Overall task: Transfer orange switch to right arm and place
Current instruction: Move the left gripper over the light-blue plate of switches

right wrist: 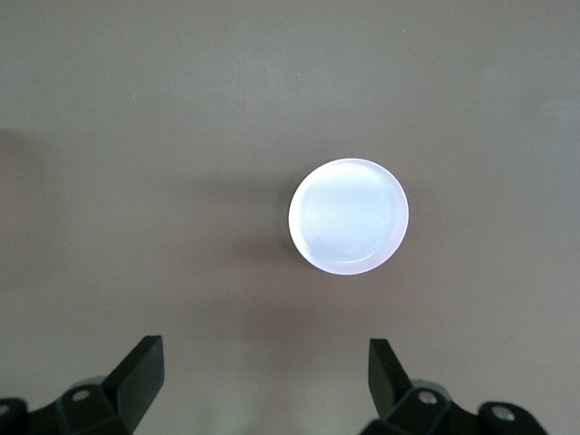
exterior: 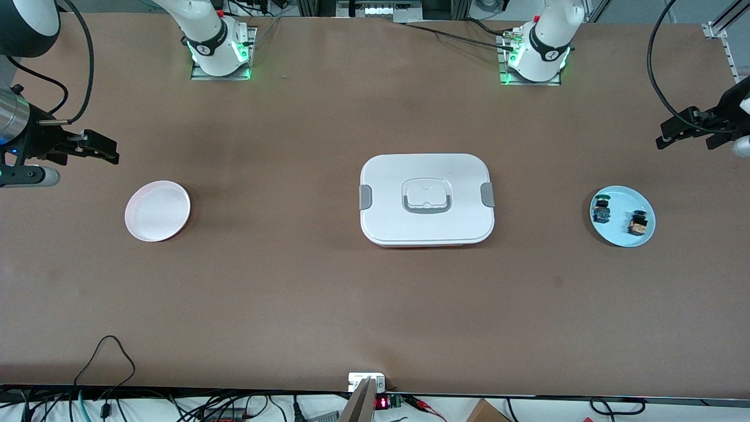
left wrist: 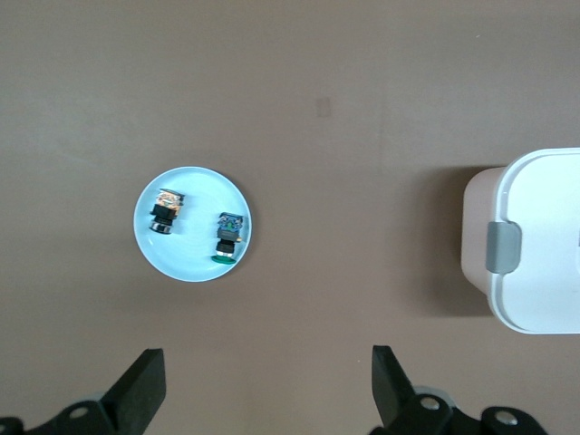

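The orange switch (exterior: 637, 223) (left wrist: 166, 209) lies on a light blue plate (exterior: 622, 234) (left wrist: 193, 263) toward the left arm's end of the table. A similar switch with a blue-green block (exterior: 601, 210) (left wrist: 228, 237) lies beside it on the same plate. My left gripper (exterior: 665, 138) (left wrist: 269, 381) hangs open and empty over bare table beside that plate. My right gripper (exterior: 108, 152) (right wrist: 265, 376) is also open and empty, up over bare table beside a pale round plate (exterior: 157, 210) (right wrist: 349, 216) at the right arm's end.
A white lidded box with grey side clips (exterior: 426, 199) (left wrist: 535, 240) stands at the table's middle, between the two plates. Cables and small electronics (exterior: 381, 401) lie along the edge nearest the front camera.
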Motion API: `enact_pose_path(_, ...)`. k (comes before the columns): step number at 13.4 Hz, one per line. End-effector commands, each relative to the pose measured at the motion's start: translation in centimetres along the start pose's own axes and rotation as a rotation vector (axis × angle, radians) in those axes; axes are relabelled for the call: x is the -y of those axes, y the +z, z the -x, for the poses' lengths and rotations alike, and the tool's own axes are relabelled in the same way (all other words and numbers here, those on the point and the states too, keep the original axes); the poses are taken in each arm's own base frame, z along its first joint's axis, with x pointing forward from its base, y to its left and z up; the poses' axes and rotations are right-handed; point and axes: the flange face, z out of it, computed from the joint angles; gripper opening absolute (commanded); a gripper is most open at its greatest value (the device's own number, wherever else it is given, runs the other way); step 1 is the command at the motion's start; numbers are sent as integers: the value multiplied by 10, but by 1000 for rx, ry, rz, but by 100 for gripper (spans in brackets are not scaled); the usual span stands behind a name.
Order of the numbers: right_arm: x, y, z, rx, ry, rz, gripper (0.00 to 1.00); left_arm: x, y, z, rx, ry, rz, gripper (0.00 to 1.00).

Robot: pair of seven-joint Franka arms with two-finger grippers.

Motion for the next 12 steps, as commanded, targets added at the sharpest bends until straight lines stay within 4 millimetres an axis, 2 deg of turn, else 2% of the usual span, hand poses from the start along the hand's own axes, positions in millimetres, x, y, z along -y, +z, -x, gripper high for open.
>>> enact_pose_path(1,0,-3,1,2,-8,5,100,-1,-2,-1,33,22,-26,100)
enact_pose_path(4,0,-3,1,2,-7,7,100,-4,14,0,93,48,-48,100)
enact_pose_path(7,-2,-3,1,2,-6,7,100,4,37,-2,201,336,-79,100)
enact_pose_path(10,0,-4,1,0,-10,10,100,30,66,-11,266,526,-36,100)
enact_pose_path(12,4,-5,1,-7,-18,12,100,43,96,-22,333,804,-24,100)
